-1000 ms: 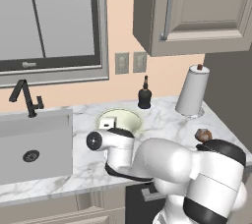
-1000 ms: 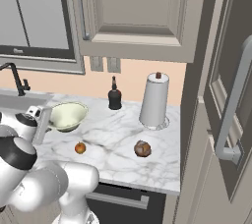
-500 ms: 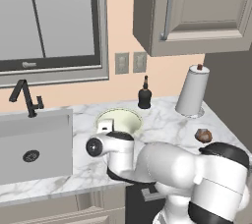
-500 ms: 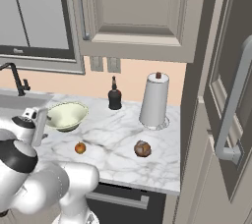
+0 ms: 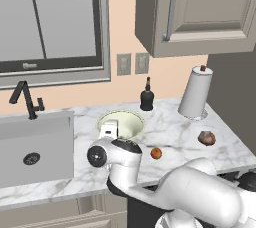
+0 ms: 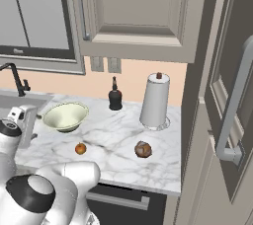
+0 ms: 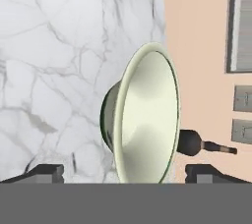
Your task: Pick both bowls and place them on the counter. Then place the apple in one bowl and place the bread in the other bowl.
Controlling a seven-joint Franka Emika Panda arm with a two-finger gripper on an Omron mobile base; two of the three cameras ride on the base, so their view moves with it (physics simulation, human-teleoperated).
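Observation:
The pale cream-green bowl (image 5: 123,122) (image 6: 65,115) sits upright on the white marble counter (image 5: 175,127), close to the sink. My gripper (image 5: 108,130) (image 6: 22,116) is at the bowl's sink-side rim. In the hand view the bowl (image 7: 145,120) lies between my two fingertips (image 7: 45,172), which stand wide apart and clear of it, so the gripper (image 7: 125,174) is open. The apple (image 5: 156,153) (image 6: 80,148) rests on the counter in front of the bowl. The bread (image 5: 206,138) (image 6: 143,149) lies further right. The other bowl is out of view.
A dark bottle (image 5: 146,97) (image 6: 115,97) and a paper towel roll (image 5: 195,93) (image 6: 155,101) stand by the back wall. The sink (image 5: 35,144) with its black faucet (image 5: 27,100) lies left of the bowl. Wall cabinets hang above; a tall cabinet (image 6: 227,95) borders the counter's right end.
The jaws have gone from shut to wide open, letting go of the cream-green bowl, which now rests on the counter. The hand has drawn back slightly toward the sink.

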